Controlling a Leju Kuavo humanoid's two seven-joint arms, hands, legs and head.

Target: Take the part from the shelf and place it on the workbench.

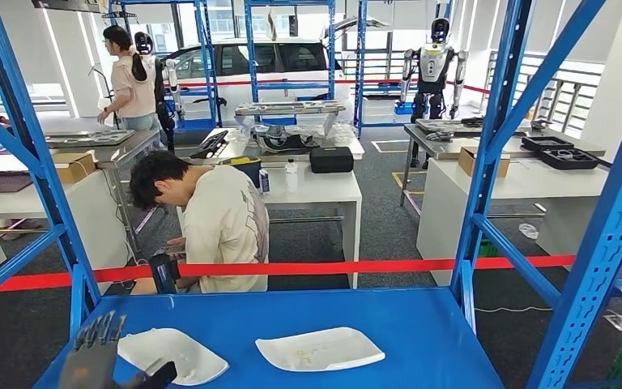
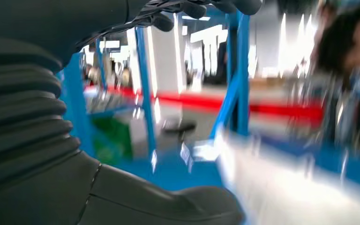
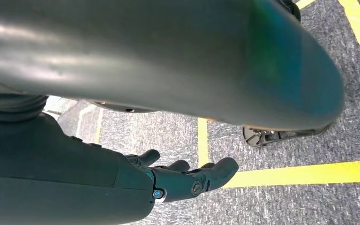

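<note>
Blue shelf (image 1: 421,324) carrying 2 white parts. Left hand (image 1: 97,344) hovers beside the nearer part (image 1: 170,354), fingers (image 1: 104,328) spread and empty, apparently positioned for a grasp. Second part (image 1: 320,348) lies alongside. Right hand (image 3: 187,178) hangs above the floor, loosely open, empty.

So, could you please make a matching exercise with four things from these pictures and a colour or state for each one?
Things:
1. shelf board
2. barrier tape
3. floor line
4. left hand

Colour or state:
A. yellow
B. raised beside a white part, fingers apart
C. blue
D. red

Pairs: 1-C, 2-D, 3-A, 4-B

The white part beside the left hand lies on the shelf board.
</note>
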